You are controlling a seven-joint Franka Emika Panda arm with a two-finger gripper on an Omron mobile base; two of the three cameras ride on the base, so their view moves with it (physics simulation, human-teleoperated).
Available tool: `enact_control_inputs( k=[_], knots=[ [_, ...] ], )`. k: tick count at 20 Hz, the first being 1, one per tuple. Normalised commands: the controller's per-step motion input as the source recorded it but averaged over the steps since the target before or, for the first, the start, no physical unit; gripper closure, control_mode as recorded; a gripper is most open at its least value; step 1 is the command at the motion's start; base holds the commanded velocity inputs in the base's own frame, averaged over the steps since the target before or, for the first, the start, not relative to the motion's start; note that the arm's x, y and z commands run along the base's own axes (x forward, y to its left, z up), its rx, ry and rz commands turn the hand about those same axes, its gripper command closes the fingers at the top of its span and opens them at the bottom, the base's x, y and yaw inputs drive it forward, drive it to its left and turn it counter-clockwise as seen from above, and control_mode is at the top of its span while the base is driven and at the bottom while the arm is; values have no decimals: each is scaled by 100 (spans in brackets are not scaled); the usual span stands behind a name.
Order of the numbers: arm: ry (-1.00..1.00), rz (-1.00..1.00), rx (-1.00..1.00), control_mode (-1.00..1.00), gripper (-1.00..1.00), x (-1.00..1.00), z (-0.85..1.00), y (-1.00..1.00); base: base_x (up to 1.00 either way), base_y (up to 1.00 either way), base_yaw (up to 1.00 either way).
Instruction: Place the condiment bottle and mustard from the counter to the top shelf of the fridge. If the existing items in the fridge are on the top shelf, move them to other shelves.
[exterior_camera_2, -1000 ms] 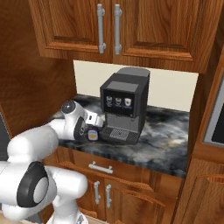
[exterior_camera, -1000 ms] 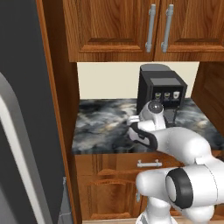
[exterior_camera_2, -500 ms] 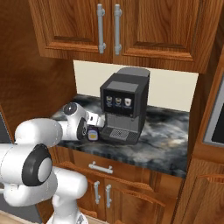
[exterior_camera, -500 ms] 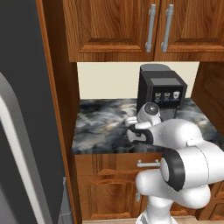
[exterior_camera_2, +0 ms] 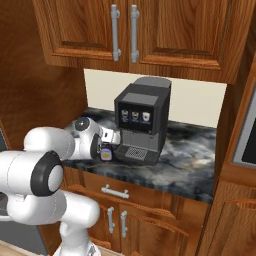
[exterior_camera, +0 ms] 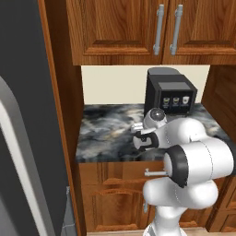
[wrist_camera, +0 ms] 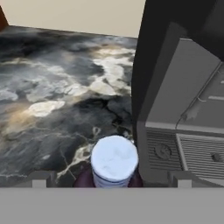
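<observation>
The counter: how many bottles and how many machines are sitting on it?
Bottles: 1, the condiment bottle, between the open fingers.
Machines: 1, the coffee machine.
Total on the counter: 2.

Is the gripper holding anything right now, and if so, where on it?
Nothing is held. The gripper is open above the condiment bottle, its jaws on either side of the cap and clear of it.
</observation>
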Motion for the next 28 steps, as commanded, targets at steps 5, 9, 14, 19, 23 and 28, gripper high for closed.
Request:
enact_control_inputs(
  k=[5, 9, 14, 19, 23, 28],
  knots=[
    [0, 0, 0, -100, -100, 1, -1, 0, 0, 0, 0],
    [0, 0, 0, -100, -100, 3, 0, 0, 0, 0, 0],
    [0, 0, 0, -100, -100, 11, 0, 0, 0, 0, 0],
    [0, 0, 0, -100, -100, 16, 0, 0, 0, 0, 0],
    [0, 0, -1, -100, 100, 12, -3, 0, 0, 0, 0],
    [0, 0, 0, -100, 100, 2, -1, 0, 0, 0, 0]
  ],
)
